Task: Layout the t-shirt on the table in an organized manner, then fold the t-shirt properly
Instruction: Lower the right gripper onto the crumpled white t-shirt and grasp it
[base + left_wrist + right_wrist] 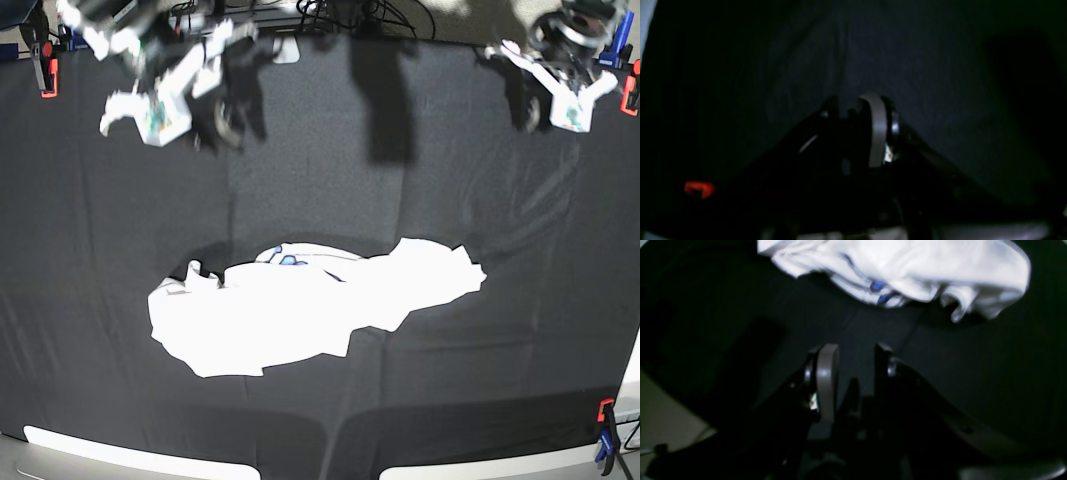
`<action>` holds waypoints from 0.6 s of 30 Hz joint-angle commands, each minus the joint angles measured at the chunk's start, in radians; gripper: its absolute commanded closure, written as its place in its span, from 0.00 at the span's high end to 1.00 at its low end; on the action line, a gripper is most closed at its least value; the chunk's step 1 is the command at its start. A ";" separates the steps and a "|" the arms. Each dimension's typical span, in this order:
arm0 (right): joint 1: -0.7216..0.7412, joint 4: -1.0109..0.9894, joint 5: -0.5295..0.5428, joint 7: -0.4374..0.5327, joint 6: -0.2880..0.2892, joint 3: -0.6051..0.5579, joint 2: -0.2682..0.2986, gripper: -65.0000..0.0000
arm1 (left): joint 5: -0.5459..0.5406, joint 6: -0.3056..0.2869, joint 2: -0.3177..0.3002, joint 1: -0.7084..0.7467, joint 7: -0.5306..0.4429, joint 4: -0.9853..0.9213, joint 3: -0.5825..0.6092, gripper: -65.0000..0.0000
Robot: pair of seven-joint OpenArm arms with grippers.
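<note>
The white t-shirt (300, 305) lies crumpled in a long heap in the middle of the table (480, 200), with a bit of blue print (288, 260) showing at its upper edge. In the right wrist view the t-shirt (923, 266) lies ahead of my right gripper (855, 351), which is open, empty and apart from the cloth. In the base view the right gripper (140, 112) hovers at the far left. My left gripper (567, 100) hovers at the far right, away from the shirt. In its dim wrist view the left gripper (853, 103) is empty, its fingers a narrow gap apart over bare black cloth.
Orange clamps hold the cloth at the far left edge (45, 75), the far right edge (631, 95) and the near right corner (604, 415). One clamp (699, 189) shows in the left wrist view. Cables (340, 12) lie beyond the far edge.
</note>
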 commanded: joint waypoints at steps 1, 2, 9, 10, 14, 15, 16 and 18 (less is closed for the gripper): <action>0.029 0.018 -0.006 0.015 0.000 0.004 0.006 0.34 | -0.008 0.007 -0.023 -0.010 -0.024 0.018 -0.005 0.20; 0.063 0.018 -0.025 0.010 0.000 0.004 0.006 0.39 | -0.008 0.007 -0.033 -0.023 -0.024 0.018 -0.005 0.20; 0.231 -0.003 -0.076 0.010 -0.001 0.004 0.005 0.49 | -0.008 0.007 -0.062 -0.117 -0.024 0.018 -0.005 0.20; 0.252 -0.016 -0.071 0.010 -0.001 0.004 0.005 0.49 | -0.009 0.007 -0.062 -0.129 -0.023 0.018 -0.005 0.20; 0.345 -0.109 -0.055 0.003 -0.003 0.004 -0.027 0.48 | -0.010 0.010 -0.062 -0.156 -0.023 0.016 -0.005 0.20; 0.371 -0.135 -0.027 0.001 0.000 0.002 -0.037 0.48 | -0.017 0.010 -0.062 -0.159 -0.019 0.016 -0.005 0.20; 0.397 -0.156 -0.010 -0.005 0.003 -0.008 -0.048 0.48 | -0.021 0.010 -0.062 -0.161 -0.018 0.016 -0.005 0.20; 0.450 -0.185 -0.018 -0.009 0.011 -0.050 -0.068 0.48 | -0.037 0.010 -0.062 -0.161 -0.016 0.016 -0.005 0.20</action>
